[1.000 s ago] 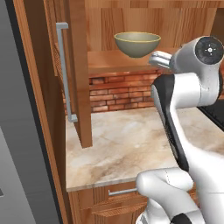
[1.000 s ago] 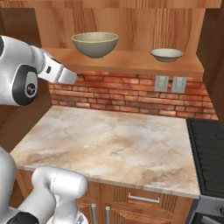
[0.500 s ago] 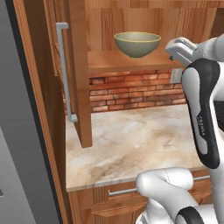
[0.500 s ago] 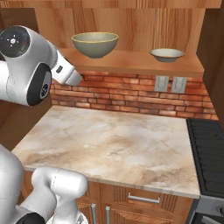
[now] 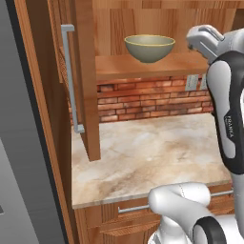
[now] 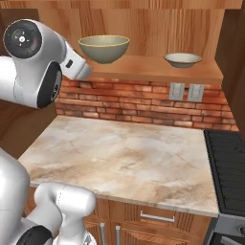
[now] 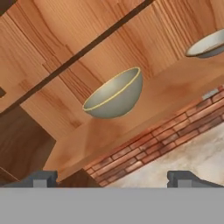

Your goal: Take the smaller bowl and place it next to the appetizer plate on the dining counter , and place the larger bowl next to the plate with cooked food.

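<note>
The larger bowl (image 5: 149,47) (image 6: 104,48) (image 7: 114,96), deep and olive-beige with a yellowish rim, stands on the left part of a wooden shelf (image 6: 158,71). The smaller bowl (image 6: 182,59) (image 7: 208,45), shallow and grey-beige, sits on the same shelf further right. My gripper (image 7: 113,180) is open with nothing between its fingertips, and hangs in the air in front of and slightly below the larger bowl, apart from it. The white hand (image 5: 206,40) (image 6: 75,66) is raised to about shelf height.
Under the shelf lie a red brick backsplash (image 6: 143,103) with wall outlets (image 6: 184,91) and a narrow marbled counter (image 6: 124,162) over wooden drawers. A dark stove (image 6: 229,172) borders it on the right. An open cabinet door with a metal handle (image 5: 68,78) stands at the left.
The arm has swung upward and back, away from the shelf, lifting the hand to the level of the bowls. The jaws have stayed open and both bowls have not moved.
</note>
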Tool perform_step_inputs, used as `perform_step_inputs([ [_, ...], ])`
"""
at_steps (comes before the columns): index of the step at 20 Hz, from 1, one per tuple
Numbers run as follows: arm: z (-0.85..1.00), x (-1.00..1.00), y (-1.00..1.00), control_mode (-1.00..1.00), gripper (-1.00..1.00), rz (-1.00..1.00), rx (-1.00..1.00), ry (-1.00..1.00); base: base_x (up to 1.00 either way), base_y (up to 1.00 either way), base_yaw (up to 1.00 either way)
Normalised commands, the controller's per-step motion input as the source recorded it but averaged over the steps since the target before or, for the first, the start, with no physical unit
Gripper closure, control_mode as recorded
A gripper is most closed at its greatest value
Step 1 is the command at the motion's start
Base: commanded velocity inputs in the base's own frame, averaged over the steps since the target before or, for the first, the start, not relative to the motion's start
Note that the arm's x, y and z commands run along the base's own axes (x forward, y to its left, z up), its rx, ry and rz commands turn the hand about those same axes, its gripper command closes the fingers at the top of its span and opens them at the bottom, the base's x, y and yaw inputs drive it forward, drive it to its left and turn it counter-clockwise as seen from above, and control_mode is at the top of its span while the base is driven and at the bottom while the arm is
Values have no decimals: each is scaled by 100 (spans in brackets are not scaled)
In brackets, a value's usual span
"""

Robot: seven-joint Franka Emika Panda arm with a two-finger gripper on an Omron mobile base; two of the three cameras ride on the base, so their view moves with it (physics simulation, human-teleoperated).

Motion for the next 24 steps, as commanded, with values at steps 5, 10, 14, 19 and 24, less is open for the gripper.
perform_step_inputs([
  [5,1,59,0,-100,-100,0,0,9,0,0,0],
  [10,0,67,0,-100,-100,0,0,8,0,0,0],
  [14,0,64,0,-100,-100,0,0,2,0,0,0],
  [19,-17,50,0,-100,-100,0,-2,0,0,0,0],
  [24,-42,44,0,-100,-100,0,-8,0,0,0,0],
])
